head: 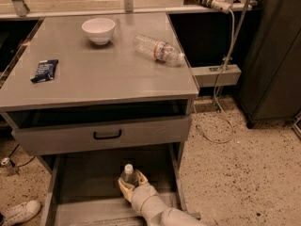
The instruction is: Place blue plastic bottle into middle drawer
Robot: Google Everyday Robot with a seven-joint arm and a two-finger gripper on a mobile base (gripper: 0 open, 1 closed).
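The blue plastic bottle [128,173] stands upright with its white cap on top, inside the middle drawer [80,185]. That drawer is pulled out at the bottom of the cabinet, wide and grey. My gripper [132,183] reaches in from the bottom of the view. Its yellowish fingers [123,189] are closed around the bottle's lower body. The label is mostly hidden by the gripper.
Above it is a shallower grey drawer with a black handle [107,134]. On the tabletop are a white bowl [98,29], a clear ribbed bottle lying on its side [157,49] and a dark packet [44,70]. A cable [221,107] and a dark cabinet [275,55] are at the right. A shoe [19,212] is at the bottom left.
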